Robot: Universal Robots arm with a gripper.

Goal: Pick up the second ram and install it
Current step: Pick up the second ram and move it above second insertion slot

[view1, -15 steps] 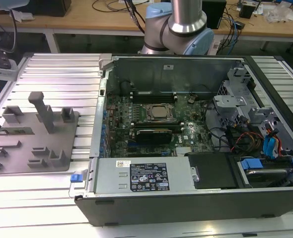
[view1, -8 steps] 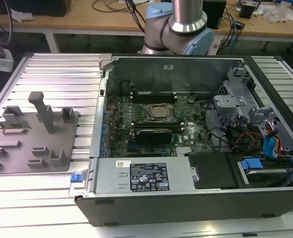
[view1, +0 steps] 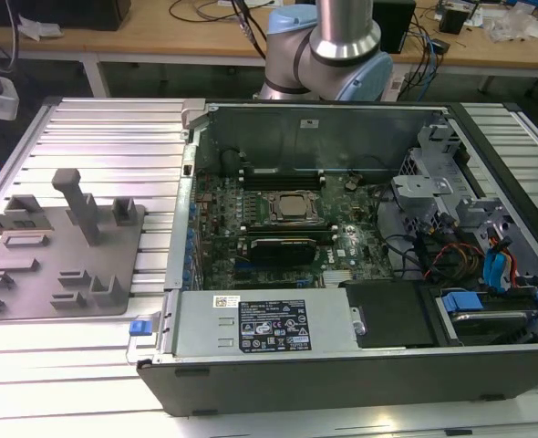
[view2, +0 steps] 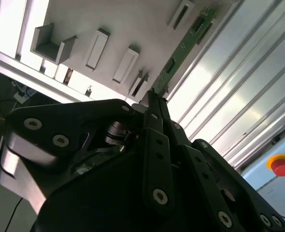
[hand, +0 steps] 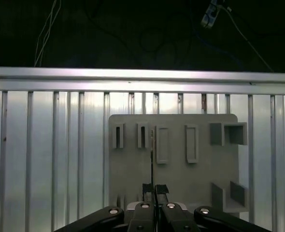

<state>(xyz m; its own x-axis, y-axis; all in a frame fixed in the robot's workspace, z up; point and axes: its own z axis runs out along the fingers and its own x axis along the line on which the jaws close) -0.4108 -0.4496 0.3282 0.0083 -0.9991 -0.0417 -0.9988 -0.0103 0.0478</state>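
Although the pick-up looks done, the install has not begun: the second ram [view2: 183, 46] is pinched in the gripper [view2: 152, 99] over the grey holder plate [view2: 133, 24]. In the exterior view that plate lies on the slatted metal table [view1: 96, 128] toward the exterior view's left, with the open computer case [view1: 296, 123] just beside it on the right. The fingers [view2: 154, 140] are pressed together on one end of the stick, and the rest of it juts out free past their tips.

In the first wrist view the board is seen edge-on, so the ram [hand: 152, 154] shows as a thin dark line running over the plate between two of its slots. It appears lifted clear of them, though that cannot be told for sure.

What is left, by the look of things, is the whole second half: getting the stick across to the case and seated in one of the long black slots [view1: 283, 173] beside the processor [view1: 287, 208] on the motherboard [view1: 251, 205]. Whether another stick already sits there cannot be told.

The ram is a long, narrow, thin green board, tilted across the second wrist view, with small dark chips along its face and paler patches between them. It looks straight and undamaged.
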